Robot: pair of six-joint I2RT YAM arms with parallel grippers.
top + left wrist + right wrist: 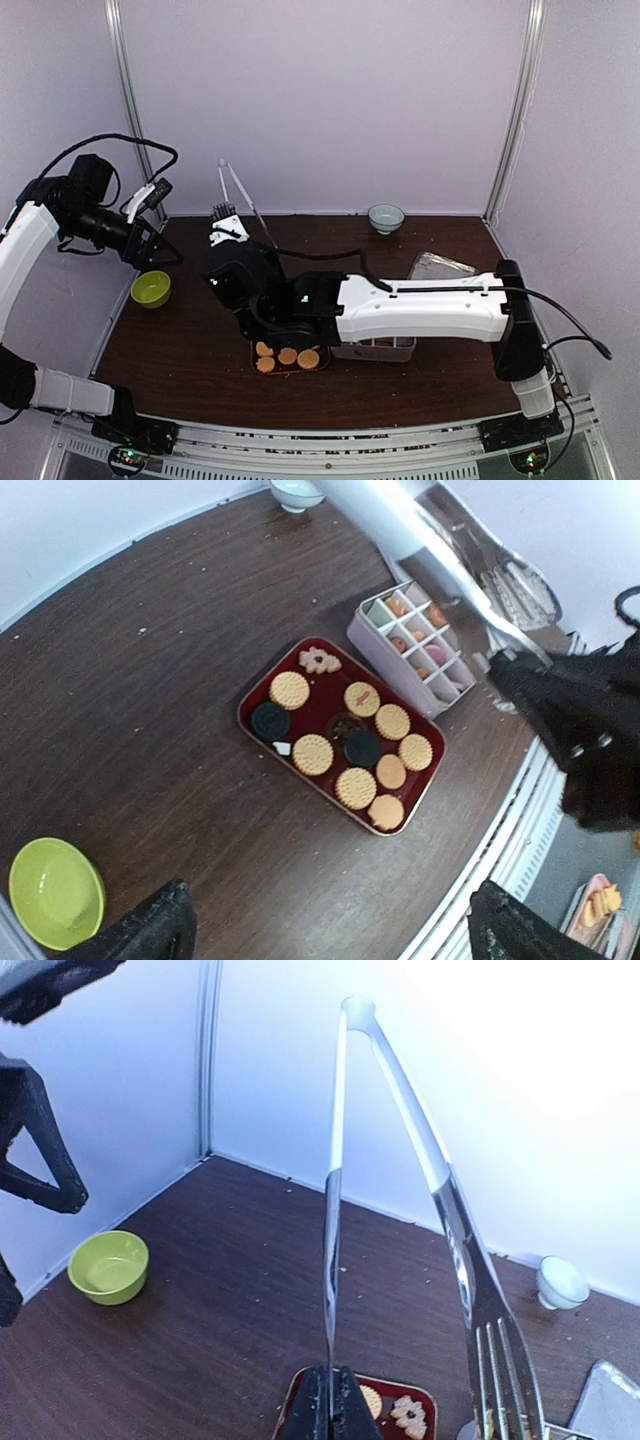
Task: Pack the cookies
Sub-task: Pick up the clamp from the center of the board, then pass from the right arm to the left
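The cookies (313,753) lie in a dark red tray (258,694): round golden ones, two dark ones and a flower-shaped one (320,660). More sit in the cells of a white divided box (368,630). In the top view my right arm hides most of the tray (318,369), and only a few cookies (288,355) show. My right gripper (331,1388) is shut on one arm of the metal tongs (334,1200), which point upward over the tray's far side (235,195). My left gripper (335,935) hangs open high above the table's left part (150,245), holding nothing.
A lime green bowl (151,289) sits at the left edge below my left gripper. A small pale bowl (386,217) stands at the back wall. A clear plastic lid (440,266) lies at the right rear. The divided box (375,350) adjoins the tray's right side.
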